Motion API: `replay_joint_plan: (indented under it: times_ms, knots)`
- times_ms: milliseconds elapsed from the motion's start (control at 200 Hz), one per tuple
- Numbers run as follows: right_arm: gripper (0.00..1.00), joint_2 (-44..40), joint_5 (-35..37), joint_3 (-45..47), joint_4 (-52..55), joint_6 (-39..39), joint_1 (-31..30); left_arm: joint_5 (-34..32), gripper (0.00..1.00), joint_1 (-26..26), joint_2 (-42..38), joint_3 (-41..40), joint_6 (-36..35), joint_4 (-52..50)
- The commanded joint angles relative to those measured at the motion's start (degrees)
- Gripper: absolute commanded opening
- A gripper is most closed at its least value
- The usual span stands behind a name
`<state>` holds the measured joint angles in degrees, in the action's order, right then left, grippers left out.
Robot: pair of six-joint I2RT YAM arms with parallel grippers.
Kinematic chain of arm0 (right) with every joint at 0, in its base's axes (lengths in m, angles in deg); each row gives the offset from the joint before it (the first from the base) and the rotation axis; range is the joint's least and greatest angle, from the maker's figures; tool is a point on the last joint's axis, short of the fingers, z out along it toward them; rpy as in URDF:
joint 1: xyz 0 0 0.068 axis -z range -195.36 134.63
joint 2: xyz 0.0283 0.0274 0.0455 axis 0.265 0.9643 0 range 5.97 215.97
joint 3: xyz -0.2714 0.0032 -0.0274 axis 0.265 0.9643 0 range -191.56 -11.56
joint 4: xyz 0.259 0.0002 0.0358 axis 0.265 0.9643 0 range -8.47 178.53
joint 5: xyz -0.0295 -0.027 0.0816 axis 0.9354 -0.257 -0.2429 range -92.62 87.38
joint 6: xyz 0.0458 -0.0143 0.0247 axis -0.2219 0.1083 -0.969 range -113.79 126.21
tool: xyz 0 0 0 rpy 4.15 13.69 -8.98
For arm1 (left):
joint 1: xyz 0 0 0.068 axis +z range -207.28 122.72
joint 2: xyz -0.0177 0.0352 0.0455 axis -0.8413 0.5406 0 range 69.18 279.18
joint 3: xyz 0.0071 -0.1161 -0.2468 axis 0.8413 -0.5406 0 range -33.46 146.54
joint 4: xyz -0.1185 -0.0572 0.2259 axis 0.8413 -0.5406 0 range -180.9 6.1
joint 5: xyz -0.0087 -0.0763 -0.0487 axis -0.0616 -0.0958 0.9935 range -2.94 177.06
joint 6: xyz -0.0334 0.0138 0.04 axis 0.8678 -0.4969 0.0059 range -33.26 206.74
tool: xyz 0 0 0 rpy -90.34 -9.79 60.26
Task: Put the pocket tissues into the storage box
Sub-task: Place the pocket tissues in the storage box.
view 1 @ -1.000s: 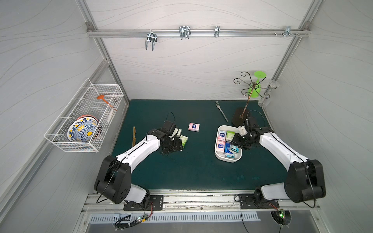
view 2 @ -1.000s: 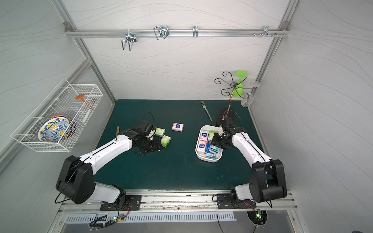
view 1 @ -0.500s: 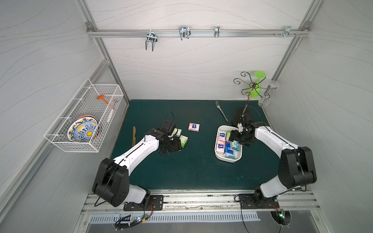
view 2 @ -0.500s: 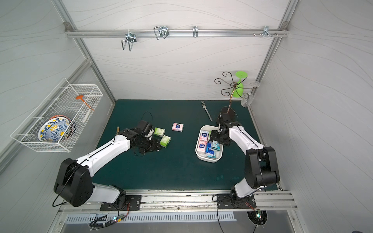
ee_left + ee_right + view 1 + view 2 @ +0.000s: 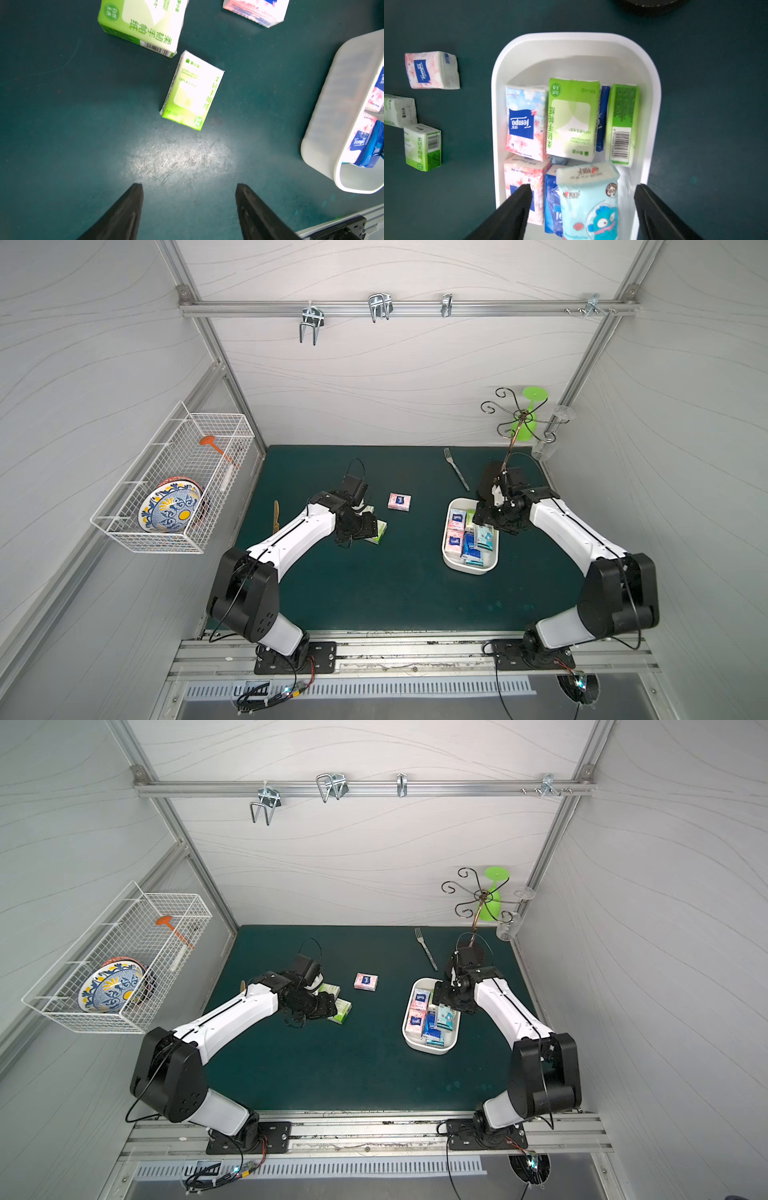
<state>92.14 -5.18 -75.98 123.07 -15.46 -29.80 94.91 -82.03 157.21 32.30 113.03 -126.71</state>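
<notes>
My left gripper [image 5: 189, 185] and right gripper [image 5: 583, 186] both stand apart, empty.
The right hangs over the storage box [image 5: 571, 39] near the desk's [image 5: 415, 593] right edge, pocket tissues [image 5: 572, 118] lying inside; the left hovers by a green packet [image 5: 192, 91] mid-desk.

Left wrist view: a green packet [image 5: 141, 22] and a pink packet [image 5: 255, 10] are cut off by the pic's edge; the white box [image 5: 340, 108] is cut off too. Right wrist view: a light blue packet [image 5: 589, 203] is blurred & cut off; a dark blue packet [image 5: 603, 116] is mostly hidden by a green-white packet [image 5: 573, 118].
</notes>
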Motion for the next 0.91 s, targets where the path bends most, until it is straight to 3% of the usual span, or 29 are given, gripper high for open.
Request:
replay_joint_plan:
  times_ms: [0,270,465,680,900]
  knots:
    - [0.78,3.3,-1.3,-0.4,-2.4,-0.4,-1.6,-0.4,0.75,-0.2,-0.2,1.5,-1.1,0.5]
    - [0.67,6.1,2.2,-1.0,0.4,-0.5,-4.3,-1.2,0.75,-0.2,-3.0,-2.6,-1.0,0.5]
    - [0.73,0.2,4.2,3.0,1.6,-2.0,-4.4,-1.8,0.75,-0.2,-2.0,-2.9,-1.8,1.1]
    - [0.80,-1.8,7.3,-1.6,5.4,-1.4,-4.4,-1.7,0.75,-0.2,0.5,-1.4,-2.2,1.5]
    - [0.76,-3.1,2.3,-2.6,7.2,-2.1,-5.4,-1.6,0.75,-0.2,1.1,-0.7,-2.1,1.1]
